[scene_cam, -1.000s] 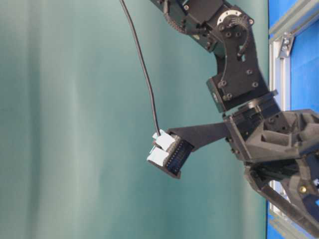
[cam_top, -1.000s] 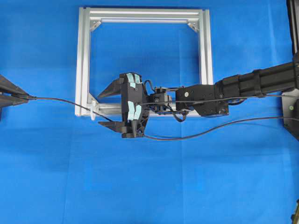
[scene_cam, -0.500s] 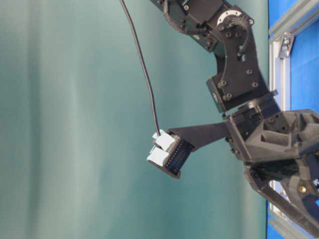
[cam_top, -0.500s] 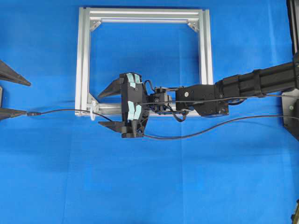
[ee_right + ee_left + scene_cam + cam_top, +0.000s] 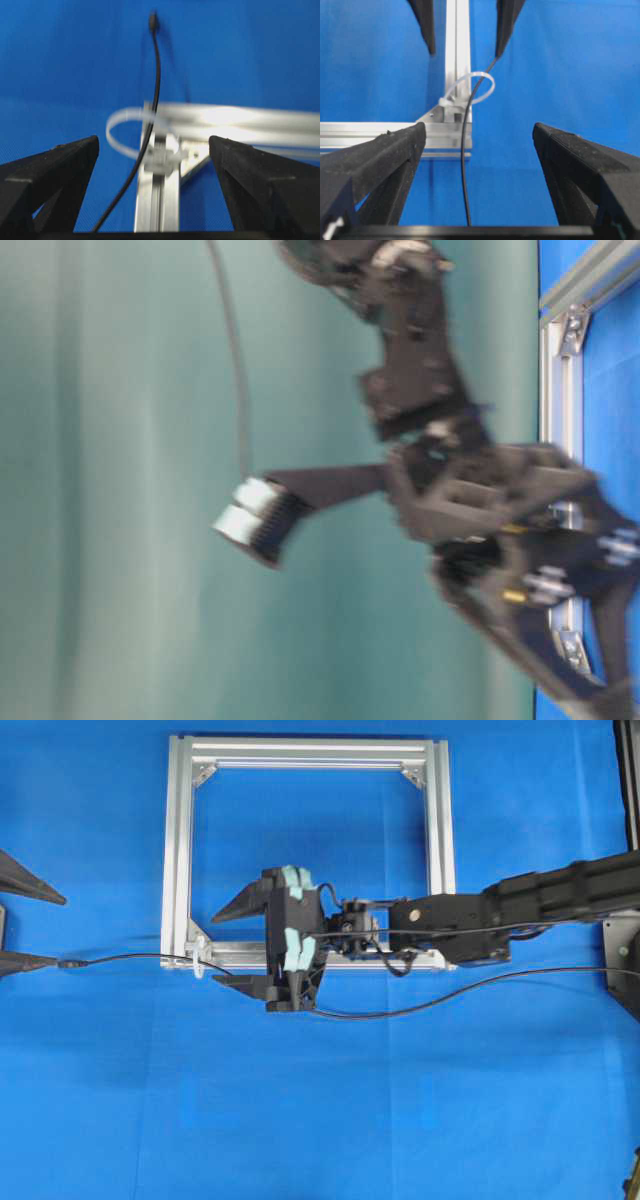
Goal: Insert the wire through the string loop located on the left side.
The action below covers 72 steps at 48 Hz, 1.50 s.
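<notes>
The wire (image 5: 140, 958) is lying on the blue table (image 5: 400, 1120), passing thru the string loop (image 5: 475, 87) at the bottom-left corner of the aluminium frame (image 5: 178, 840). Its plug end (small, dark) is sitting just beside the left end effector (image 5: 25, 925), whose fingers are standing wide apart w/ nothing between them. The right end effector (image 5: 235, 945) is hanging over the frame's bottom rail, also spread wide and gripping nothing; the wire is running under it and off to the right.

The left gripper (image 5: 8, 928) has let go of the wire (image 5: 130, 958); the right gripper (image 5: 232, 945) has risen a little.
</notes>
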Each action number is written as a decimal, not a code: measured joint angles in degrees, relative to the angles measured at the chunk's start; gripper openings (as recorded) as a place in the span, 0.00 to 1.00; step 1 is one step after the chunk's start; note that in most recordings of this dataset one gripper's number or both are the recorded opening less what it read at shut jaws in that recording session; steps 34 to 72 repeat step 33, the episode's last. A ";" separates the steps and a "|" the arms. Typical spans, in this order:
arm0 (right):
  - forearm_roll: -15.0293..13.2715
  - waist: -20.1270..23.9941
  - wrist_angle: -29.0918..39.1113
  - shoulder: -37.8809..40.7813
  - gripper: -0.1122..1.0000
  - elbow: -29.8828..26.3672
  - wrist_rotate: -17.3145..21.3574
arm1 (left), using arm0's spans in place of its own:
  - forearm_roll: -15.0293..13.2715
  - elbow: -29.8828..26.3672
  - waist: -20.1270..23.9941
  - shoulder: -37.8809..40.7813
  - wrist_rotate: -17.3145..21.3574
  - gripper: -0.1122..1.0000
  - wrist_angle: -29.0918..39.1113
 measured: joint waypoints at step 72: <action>0.00 0.00 6.77 -11.43 0.94 1.05 -0.09 | 0.00 0.00 0.00 0.00 0.18 0.85 -0.09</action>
